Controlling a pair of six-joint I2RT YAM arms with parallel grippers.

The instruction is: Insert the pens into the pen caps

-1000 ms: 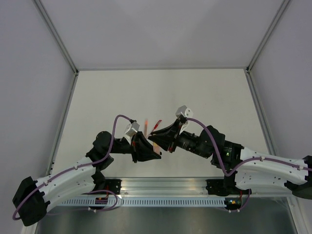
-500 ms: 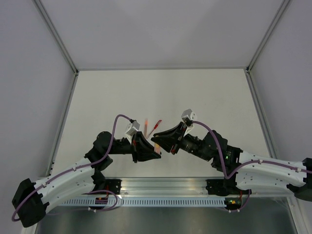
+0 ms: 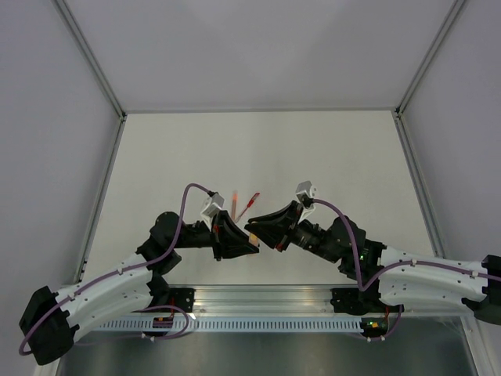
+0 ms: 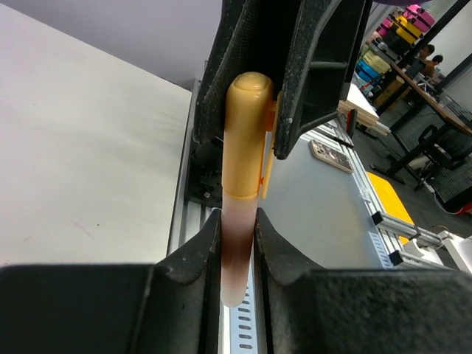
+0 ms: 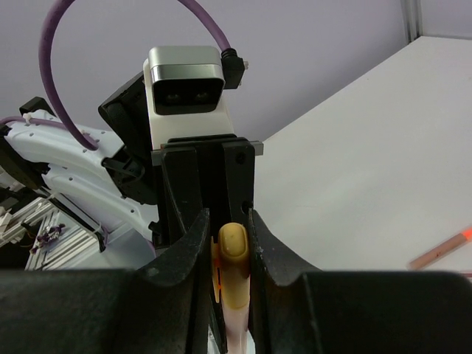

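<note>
From above, the left gripper (image 3: 237,244) and right gripper (image 3: 263,229) met tip to tip over the near part of the tabletop (image 3: 337,157), presumably so each could brace 1 half of the join. What they carried was mostly hidden. 2 more pens lay just beyond, apart from both: an orange spare pen (image 3: 236,199) and a red spare pen (image 3: 250,203).

In the left wrist view, the left gripper was clamped on the pale pink pen (image 4: 238,251). The orange cap (image 4: 245,140) was already over its tip, pinched between the right gripper's fingers (image 4: 317,74), and it looked seated or nearly so.

In the right wrist view, the right gripper was closed tight on that cap, with the left gripper facing it, seemingly lined up for pushing.
</note>
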